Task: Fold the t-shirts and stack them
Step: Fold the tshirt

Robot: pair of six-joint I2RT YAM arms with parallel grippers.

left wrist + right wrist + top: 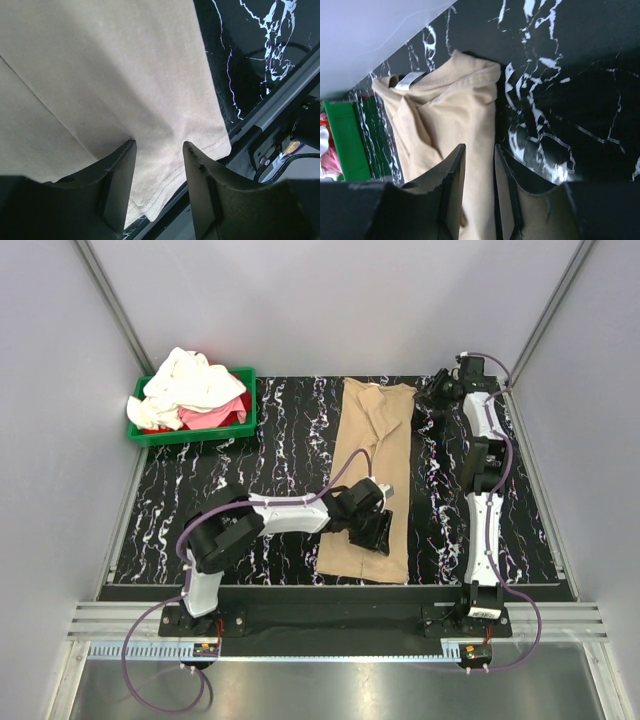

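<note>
A tan-khaki t-shirt lies as a long narrow strip down the middle of the table, collar at the far end. My left gripper is down on its near end. In the left wrist view it stands open, both tips resting on the tan fabric just above the stitched hem. My right gripper is at the shirt's far right corner. It is open by a narrow gap over the shirt's right edge. A cream-white t-shirt and a pink-red t-shirt lie crumpled in a bin.
The green plastic bin stands at the far left corner of the black marbled table. The table's front edge and metal rail run just past the shirt's hem. Grey walls close in the back and both sides.
</note>
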